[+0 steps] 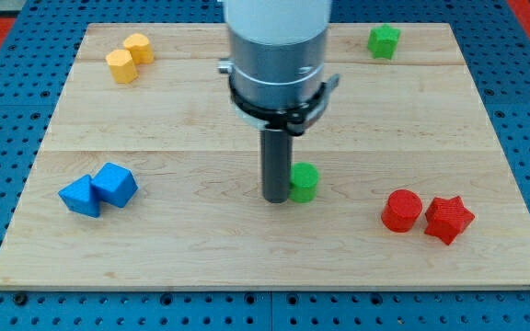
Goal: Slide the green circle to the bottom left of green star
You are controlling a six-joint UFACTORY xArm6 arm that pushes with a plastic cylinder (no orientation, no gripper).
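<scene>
The green circle [304, 181] is a short green cylinder just below the board's middle. The green star [384, 40] sits near the view's top right, far from the circle. My tip [276, 197] is the lower end of the dark rod, which hangs from the grey arm. The tip stands right against the green circle's left side, touching or nearly touching it.
Two yellow blocks [129, 57] lie together at the top left. Two blue blocks [99, 188] lie together at the left. A red cylinder [400, 210] and a red star [448, 219] lie at the lower right. The wooden board [247, 257] rests on a blue pegboard.
</scene>
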